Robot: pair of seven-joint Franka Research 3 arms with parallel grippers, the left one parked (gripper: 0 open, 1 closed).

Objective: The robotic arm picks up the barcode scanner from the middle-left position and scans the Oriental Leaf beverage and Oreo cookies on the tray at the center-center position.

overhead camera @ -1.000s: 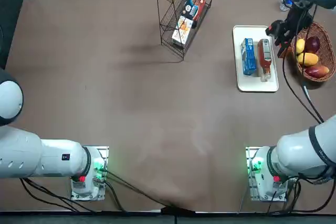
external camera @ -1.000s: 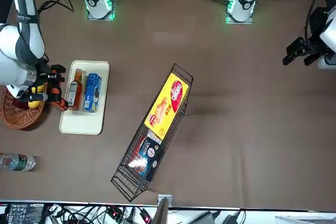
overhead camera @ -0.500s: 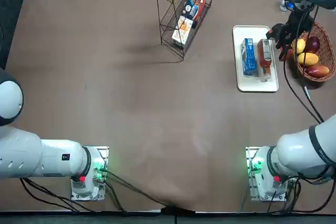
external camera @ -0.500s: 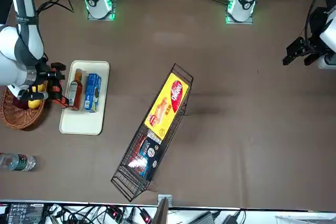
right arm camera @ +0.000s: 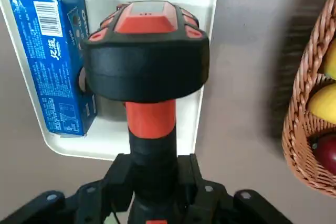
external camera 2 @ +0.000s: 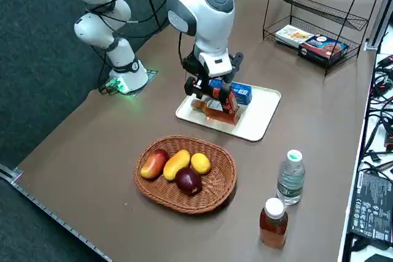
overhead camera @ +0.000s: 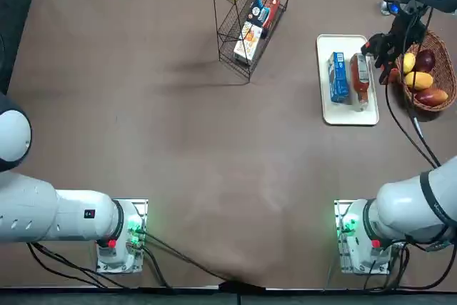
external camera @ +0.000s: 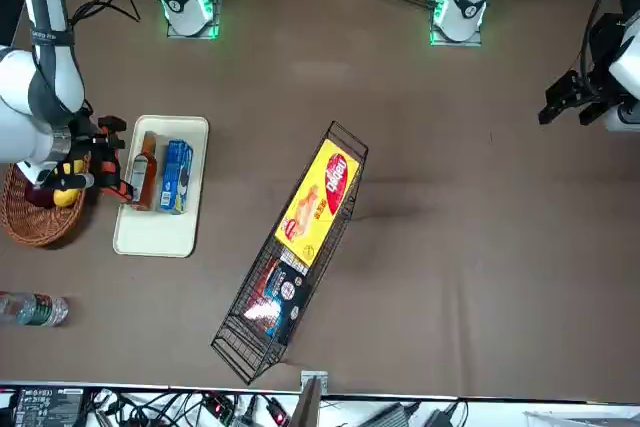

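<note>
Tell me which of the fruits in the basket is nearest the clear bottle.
The rounder yellow one, in the wicker basket: the others there are dark purple, red-and-yellow or a longer yellow and lie farther from the clear bottle.

Barcode scanner (right arm camera: 147,66): lower handle hidden between the fingers of the right gripper (right arm camera: 157,179), which is at the tray's edge; scanning face turned out of sight in the wrist view.
Oriental Leaf beverage (external camera 2: 218,113): partly covered by the scanner just beside the fingertips in the right side view.
Oreo cookies (right arm camera: 52,61): beyond the scanner head from the fingers, smallest print unreadable; partly behind the gripper in the right side view.
Tray (right arm camera: 184,124): beyond the fingers, cut off by the wrist view's edge.
Wicker basket (right arm camera: 304,129): beside the fingers, cut off there too.
Clear bottle (external camera: 35,309): well apart from the fingers, cut off in the front view.
</note>
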